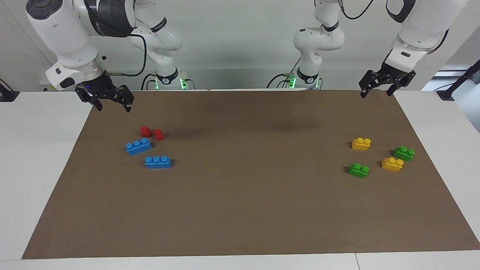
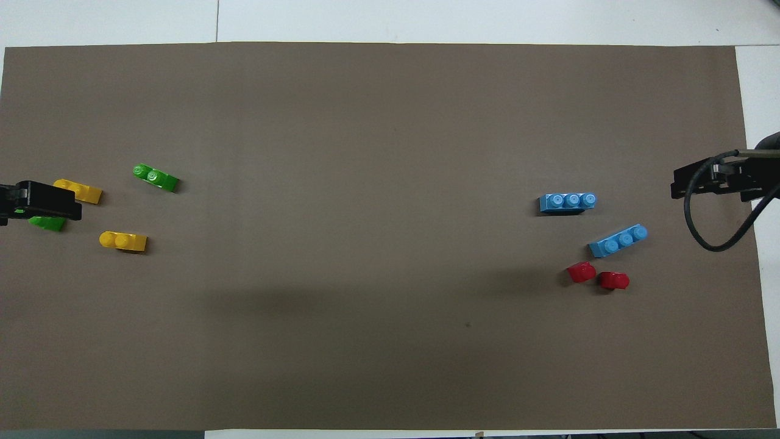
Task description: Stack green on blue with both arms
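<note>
Two green bricks lie toward the left arm's end of the brown mat (image 1: 240, 210): one (image 1: 359, 170) (image 2: 156, 177) is farther from the robots, the other (image 1: 404, 153) (image 2: 47, 223) is partly covered by the left gripper in the overhead view. Two blue bricks lie toward the right arm's end: one (image 1: 138, 146) (image 2: 618, 240) is nearer to the robots, the other (image 1: 158, 162) (image 2: 568, 202) is farther. My left gripper (image 1: 377, 93) (image 2: 39, 201) is open, empty and raised over the mat's edge. My right gripper (image 1: 113, 107) (image 2: 710, 182) is open, empty and raised over the mat's edge, apart from the blue bricks.
Two yellow bricks (image 1: 361, 143) (image 1: 392, 164) lie among the green ones. Two small red bricks (image 1: 145, 131) (image 1: 159, 135) stand beside the nearer blue brick, closer to the robots. White table (image 1: 37, 168) surrounds the mat.
</note>
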### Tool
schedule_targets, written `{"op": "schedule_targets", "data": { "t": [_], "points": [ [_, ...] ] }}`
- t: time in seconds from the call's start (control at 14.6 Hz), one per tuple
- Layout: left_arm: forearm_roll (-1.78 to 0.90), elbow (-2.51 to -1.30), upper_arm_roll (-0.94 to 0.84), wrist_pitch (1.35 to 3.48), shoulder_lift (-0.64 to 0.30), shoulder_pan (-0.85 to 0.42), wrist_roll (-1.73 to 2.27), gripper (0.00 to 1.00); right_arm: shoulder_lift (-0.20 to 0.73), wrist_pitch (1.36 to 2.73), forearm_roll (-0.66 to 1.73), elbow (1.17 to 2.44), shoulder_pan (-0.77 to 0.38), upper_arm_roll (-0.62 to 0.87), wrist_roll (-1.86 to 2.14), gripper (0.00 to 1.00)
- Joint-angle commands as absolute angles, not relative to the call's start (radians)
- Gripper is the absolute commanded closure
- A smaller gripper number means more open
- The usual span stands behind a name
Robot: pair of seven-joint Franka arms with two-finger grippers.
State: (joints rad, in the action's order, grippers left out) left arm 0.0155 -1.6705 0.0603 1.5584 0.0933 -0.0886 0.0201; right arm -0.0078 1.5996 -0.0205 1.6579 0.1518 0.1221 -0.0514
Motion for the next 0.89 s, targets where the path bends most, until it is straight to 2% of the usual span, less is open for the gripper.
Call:
{"op": "schedule_targets", "data": {
  "t": [0.0, 0.34, 0.55, 0.82],
  "points": [
    [0.037, -1.677, 0.063, 1.554, 0.107, -0.094, 0.009, 0.00, -0.005, 1.575, -0.025, 1.644, 0.161, 0.129, -0.038, 0.00],
    [0.058, -1.671, 0.063, 1.555, 0.106, -0.094, 0.009, 0.00, -0.008, 1.591, -0.026, 1.647, 0.161, 0.129, -0.025, 0.00],
    [0.060, -1.677, 0.063, 1.559, 0.107, -0.094, 0.018, 0.00, -0.011, 1.692, -0.018, 1.689, 0.158, 0.129, -0.050, 0.00],
    [0.058, -1.741, 0.063, 1.618, 0.136, -0.084, 0.165, 0.00, 0.047, 1.765, 0.070, 1.700, 0.156, 0.129, -0.549, 0.00]
  ]
}}
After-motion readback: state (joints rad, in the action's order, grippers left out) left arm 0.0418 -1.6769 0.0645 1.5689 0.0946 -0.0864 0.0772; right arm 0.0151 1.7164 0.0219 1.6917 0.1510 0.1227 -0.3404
